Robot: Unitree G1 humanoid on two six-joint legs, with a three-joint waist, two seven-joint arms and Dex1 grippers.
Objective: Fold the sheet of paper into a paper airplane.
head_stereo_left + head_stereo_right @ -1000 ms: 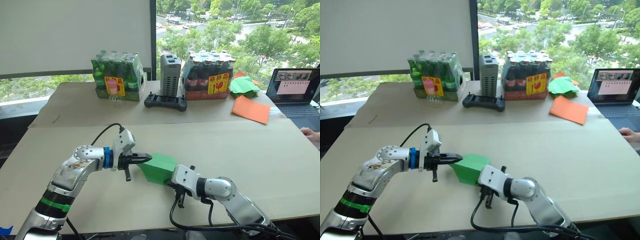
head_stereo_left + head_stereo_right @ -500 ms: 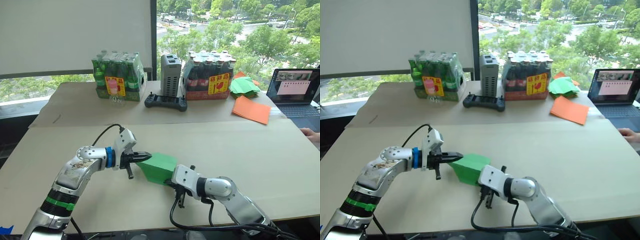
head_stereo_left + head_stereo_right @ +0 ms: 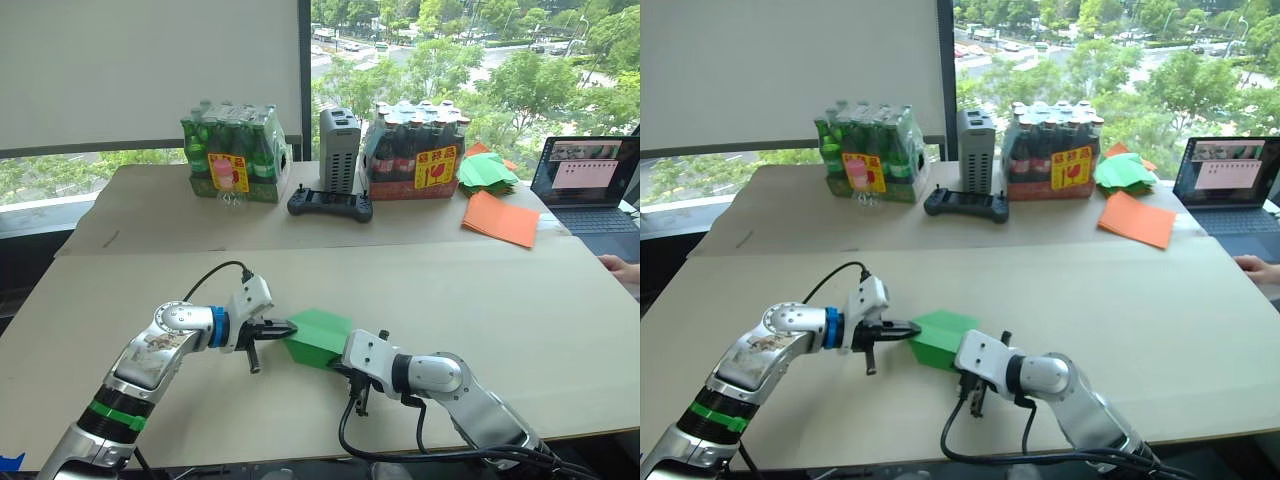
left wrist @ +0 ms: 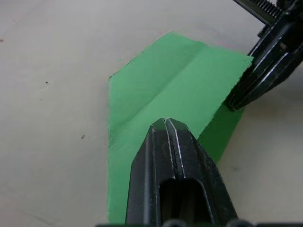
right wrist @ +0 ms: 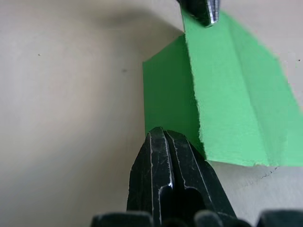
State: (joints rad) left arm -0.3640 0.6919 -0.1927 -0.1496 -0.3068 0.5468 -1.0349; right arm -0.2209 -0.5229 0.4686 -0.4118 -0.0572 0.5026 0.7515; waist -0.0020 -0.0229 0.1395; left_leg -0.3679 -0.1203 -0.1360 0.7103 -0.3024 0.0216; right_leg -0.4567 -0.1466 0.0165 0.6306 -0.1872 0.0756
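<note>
step: mid-fold, we're holding the sheet of paper [image 3: 318, 336] partly raised off the surface [image 3: 520, 300] | left end effector [image 3: 288, 327] fingers together on its left edge | right end effector [image 5: 176, 142] fingers together at its near edge | next: probably run the crease down

Beige table [image 3: 560, 300], white blind [image 3: 150, 70], sunlit window [image 3: 470, 50], green trees outside

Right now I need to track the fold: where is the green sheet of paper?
The sheet of paper lies on the near table, between the left hand and right hand.
</note>
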